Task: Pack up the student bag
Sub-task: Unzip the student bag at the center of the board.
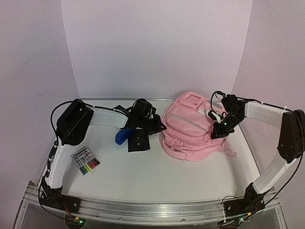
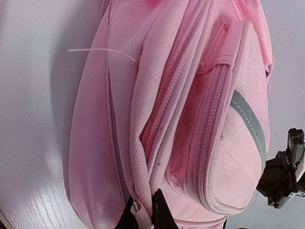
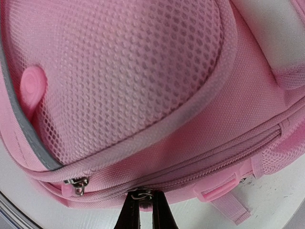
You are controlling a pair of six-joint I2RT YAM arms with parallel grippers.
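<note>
The student bag [image 1: 189, 130], a big pink backpack, lies at the table's right-centre. My left gripper [image 1: 159, 128] is at the bag's left edge. In the left wrist view the student bag [image 2: 190, 119] fills the frame, and the left gripper [image 2: 143, 213] is shut on a folded strip of pink fabric beside a zip. My right gripper [image 1: 220, 131] is at the bag's right side. In the right wrist view the right gripper [image 3: 145, 204] is pinched on a metal zip pull [image 3: 141, 194] along the edge of the student bag [image 3: 128, 71].
A pack of coloured markers [image 1: 86, 161] lies near the left arm. A blue object [image 1: 121, 137] and a flat black item [image 1: 139, 142] sit just left of the bag. A metal rail [image 1: 152, 210] runs along the near edge. White walls enclose the back and sides.
</note>
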